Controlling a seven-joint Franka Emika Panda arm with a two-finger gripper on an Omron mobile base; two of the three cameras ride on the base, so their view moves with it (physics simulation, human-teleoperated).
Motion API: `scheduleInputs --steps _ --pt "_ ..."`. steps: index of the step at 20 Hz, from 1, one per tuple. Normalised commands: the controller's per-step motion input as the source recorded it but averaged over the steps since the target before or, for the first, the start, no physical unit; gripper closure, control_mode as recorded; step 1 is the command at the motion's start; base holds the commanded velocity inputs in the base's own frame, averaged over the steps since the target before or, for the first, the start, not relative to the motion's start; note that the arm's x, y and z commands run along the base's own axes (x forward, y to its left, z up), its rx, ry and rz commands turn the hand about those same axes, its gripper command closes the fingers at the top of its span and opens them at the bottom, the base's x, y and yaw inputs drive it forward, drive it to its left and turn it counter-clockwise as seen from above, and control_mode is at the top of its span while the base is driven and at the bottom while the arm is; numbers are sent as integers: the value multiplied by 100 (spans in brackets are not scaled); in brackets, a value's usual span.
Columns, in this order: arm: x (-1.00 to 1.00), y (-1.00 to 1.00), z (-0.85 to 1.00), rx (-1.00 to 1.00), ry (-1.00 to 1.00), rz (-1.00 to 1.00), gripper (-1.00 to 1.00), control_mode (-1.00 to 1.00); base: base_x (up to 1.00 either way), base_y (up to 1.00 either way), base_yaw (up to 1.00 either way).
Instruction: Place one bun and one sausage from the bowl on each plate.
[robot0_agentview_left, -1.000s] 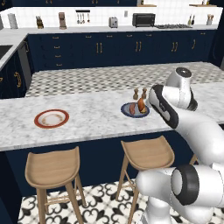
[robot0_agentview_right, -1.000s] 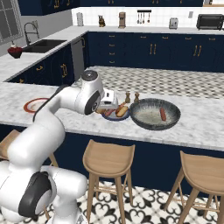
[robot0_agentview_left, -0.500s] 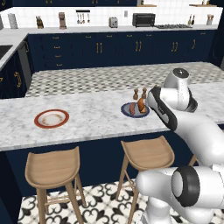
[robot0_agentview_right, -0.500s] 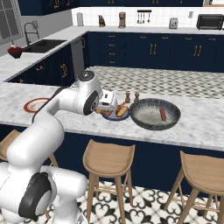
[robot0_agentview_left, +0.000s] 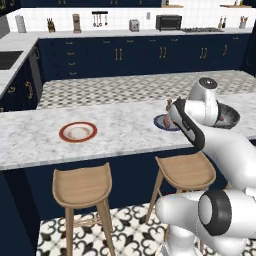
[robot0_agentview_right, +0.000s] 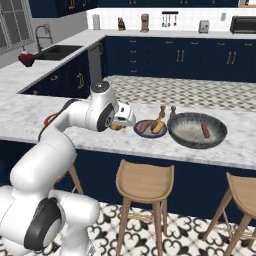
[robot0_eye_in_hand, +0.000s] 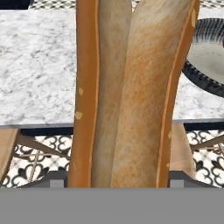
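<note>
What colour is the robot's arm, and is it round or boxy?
The arm is glossy white and made of fat, rounded tube-like pieces. Dark grey to black rings and round caps sit at the joints. The hand at the end is a smaller, boxier white and grey block. No loose cables or writing can be made out.

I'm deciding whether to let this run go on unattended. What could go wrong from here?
The end effector holds a bun by its sides above the counter; it could slip before reaching the orange-rimmed plate. That plate lies far to the arm's left, a long carry. One sausage remains in the bowl.
</note>
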Motion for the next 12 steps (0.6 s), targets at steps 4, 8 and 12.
scheduleInputs --steps 4,8,12 --pt "0 0 0 0 0 0 100 100 0 100 1" --pt "0 0 0 0 0 0 100 100 0 100 2" --pt "0 0 0 0 0 0 100 100 4 79 2"
